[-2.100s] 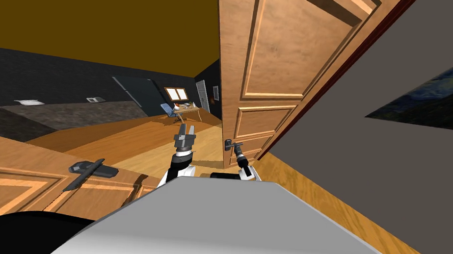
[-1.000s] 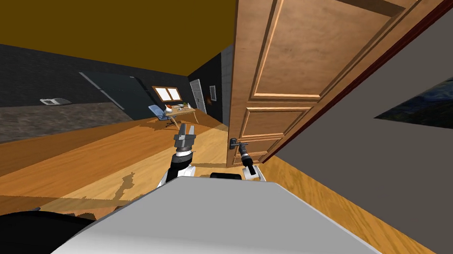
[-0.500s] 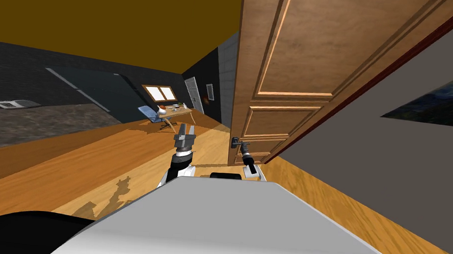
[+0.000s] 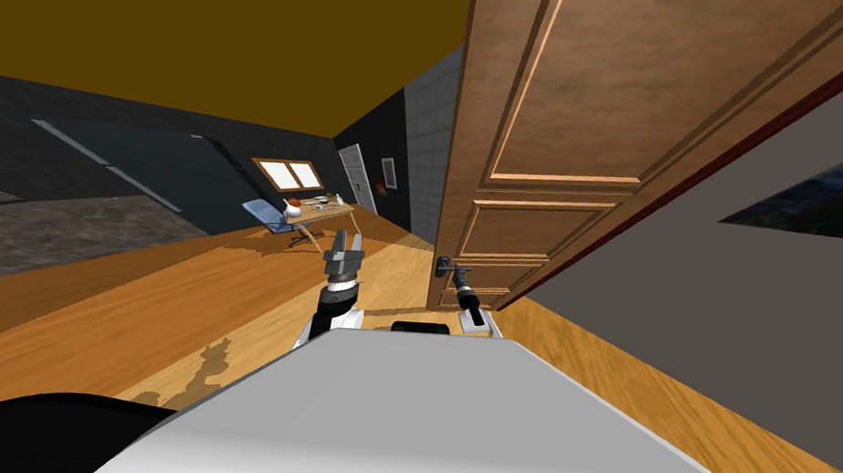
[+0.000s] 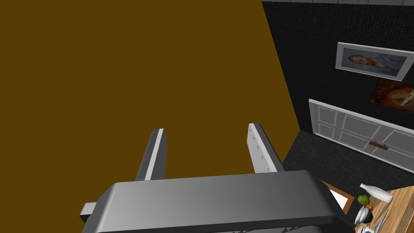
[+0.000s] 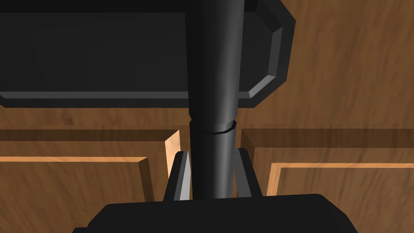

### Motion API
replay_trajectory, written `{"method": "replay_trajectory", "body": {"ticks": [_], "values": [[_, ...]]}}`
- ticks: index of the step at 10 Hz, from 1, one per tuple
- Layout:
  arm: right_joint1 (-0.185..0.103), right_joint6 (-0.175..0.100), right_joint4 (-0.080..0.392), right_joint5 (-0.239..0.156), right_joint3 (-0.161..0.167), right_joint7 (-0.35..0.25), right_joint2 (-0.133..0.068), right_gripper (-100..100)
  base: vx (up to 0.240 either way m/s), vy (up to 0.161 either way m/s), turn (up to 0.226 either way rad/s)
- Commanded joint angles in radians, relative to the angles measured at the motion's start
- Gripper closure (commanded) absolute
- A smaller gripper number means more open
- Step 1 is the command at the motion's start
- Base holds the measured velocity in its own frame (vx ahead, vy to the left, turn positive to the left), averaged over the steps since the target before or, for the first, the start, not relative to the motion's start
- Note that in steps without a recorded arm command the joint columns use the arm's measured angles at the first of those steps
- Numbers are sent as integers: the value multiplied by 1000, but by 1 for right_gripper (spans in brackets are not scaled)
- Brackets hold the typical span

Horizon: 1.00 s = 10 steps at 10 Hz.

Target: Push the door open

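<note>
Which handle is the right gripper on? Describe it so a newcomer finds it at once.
Find the tall panelled wooden door to the robot's right. Near its free edge sits a dark plate with cut corners, and a dark round bar, the door handle, stands out from it. It is the only dark fitting on the wood, and the right gripper is shut on it.

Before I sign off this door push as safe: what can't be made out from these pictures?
Free end of the dark lever handle: right wrist view, covered by the body of the right gripper shut on it.
Top of the brown panelled wooden door: head view, cut off by the upper edge.
Space behind that door: head view, hidden by its panel.
Items on the far wooden table: head view, too small to name.
</note>
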Motion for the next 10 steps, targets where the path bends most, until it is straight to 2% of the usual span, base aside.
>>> {"method": "replay_trajectory", "body": {"ticks": [1,4,6,7,8,10], "values": [[-1,0,-10,-2,-24,4,3,100,183,134,-67],[3,1,-16,-9,-56,5,26,100,191,127,-90],[6,1,-19,-14,-78,5,58,100,175,113,-99],[6,3,-15,-13,-75,4,46,100,72,27,-34],[6,2,-19,-18,-98,4,21,100,122,73,-63],[7,2,-20,-23,-116,4,7,100,209,122,-96]]}}
